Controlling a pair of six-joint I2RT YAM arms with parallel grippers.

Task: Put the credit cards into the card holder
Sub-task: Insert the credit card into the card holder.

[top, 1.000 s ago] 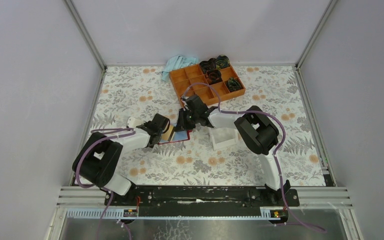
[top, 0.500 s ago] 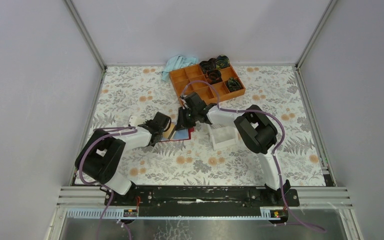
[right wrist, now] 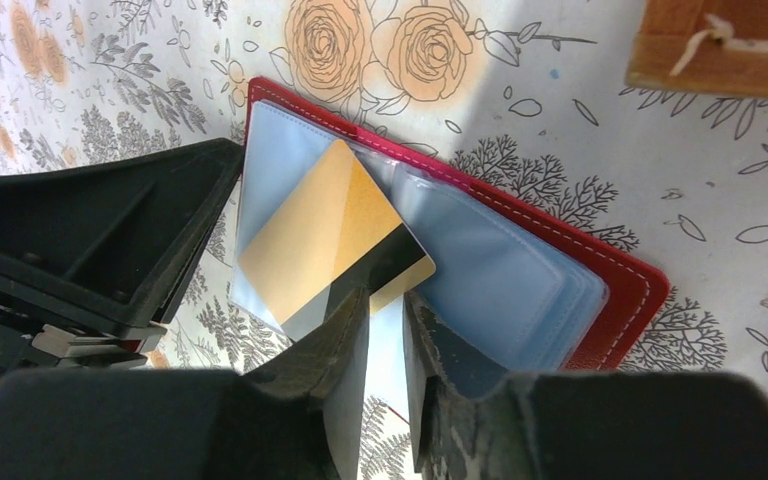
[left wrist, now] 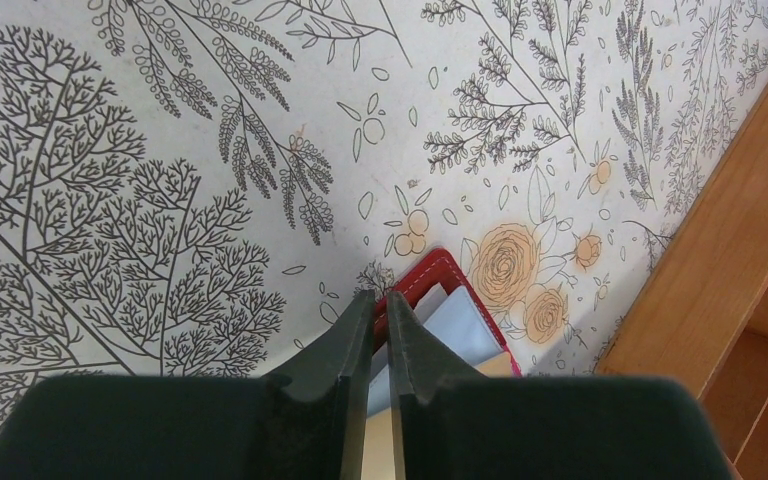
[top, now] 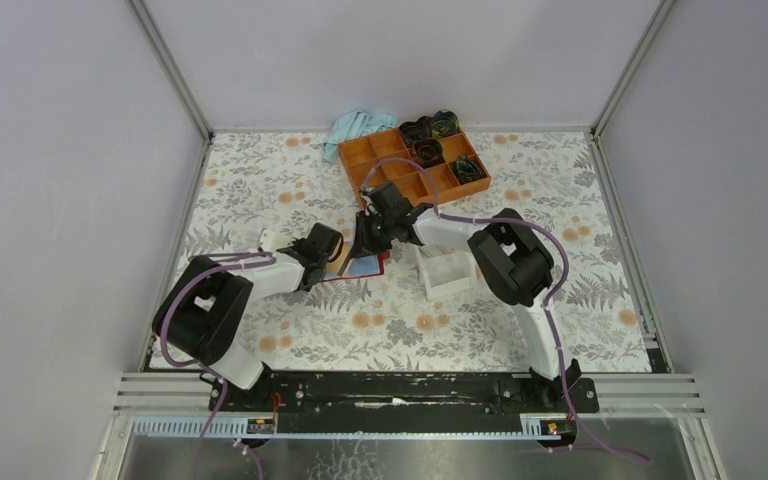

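Note:
The dark-red card holder (top: pixel 368 272) lies open on the flowered table between my two grippers, its clear bluish pockets up (right wrist: pixel 500 270). My left gripper (top: pixel 328 252) is shut on the holder's red edge (left wrist: pixel 438 268), fingertips (left wrist: pixel 360 305) pinching it. My right gripper (top: pixel 368 240) is part open at a tan-gold credit card (right wrist: pixel 310 235) with a dark stripe. The card lies on the holder's left pocket, with the card's far edge at the pocket mouth. The left gripper's black body (right wrist: pixel 80 240) sits just left of the card. No other cards show.
A whitish clear box (top: pixel 447 272) stands just right of the holder under the right arm. The orange compartment tray (top: pixel 415 165) with dark coiled items is behind; its wall shows in the left wrist view (left wrist: pixel 740 230). A light-blue cloth (top: pixel 355 128) lies at the back.
Both grippers and the holder have shifted slightly away. The gold card has stayed on the holder's pocket.

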